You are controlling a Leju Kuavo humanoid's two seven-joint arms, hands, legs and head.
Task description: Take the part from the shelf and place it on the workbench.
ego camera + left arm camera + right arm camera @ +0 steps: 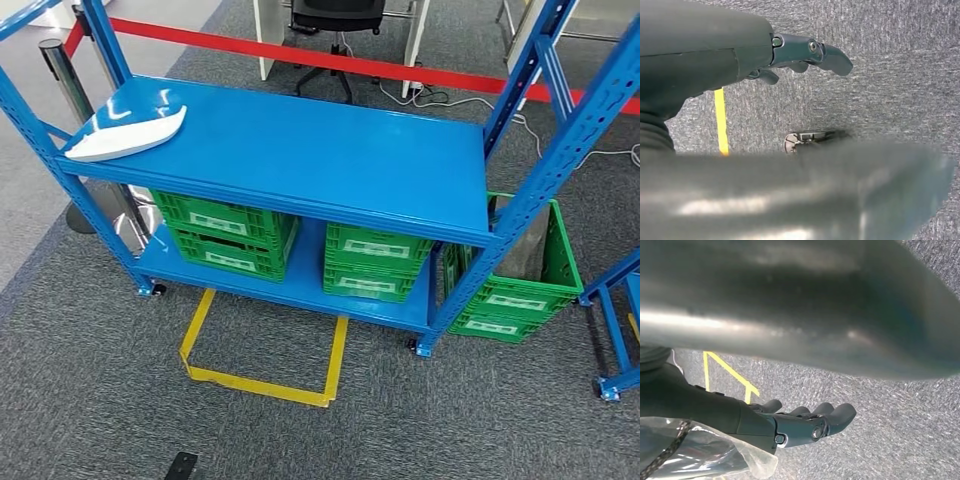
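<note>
Grey carpet (98,400) fills the foreground of the head view, with a yellow tape outline (260,385) marked on it just in front of the blue shelf (324,150). On the shelf's top board, near its left end and close to the front edge, lies the white part (128,135), flat and long, one pointed tip toward the middle of the board. To the right of the part the top board is bare blue. Below, on the lower board, stand green crates (226,235) on the left and (373,262) on the right; another green crate (521,290) sits on the floor beside the shelf's right post. A red barrier strip (317,58) runs behind the shelf.

From the wrist views come the hands. The left hand (798,55) hangs above the carpet, its fingers (832,57) stretched nearly straight, close together, holding nothing and touching nothing; a yellow tape line (721,122) runs on the carpet beneath. The right hand (802,422) likewise hangs above the carpet, its fingers (838,415) lightly bent and side by side, empty; clear plastic wrap (715,455) covers the wrist beside it, and yellow tape (728,372) shows on the floor beyond.
</note>
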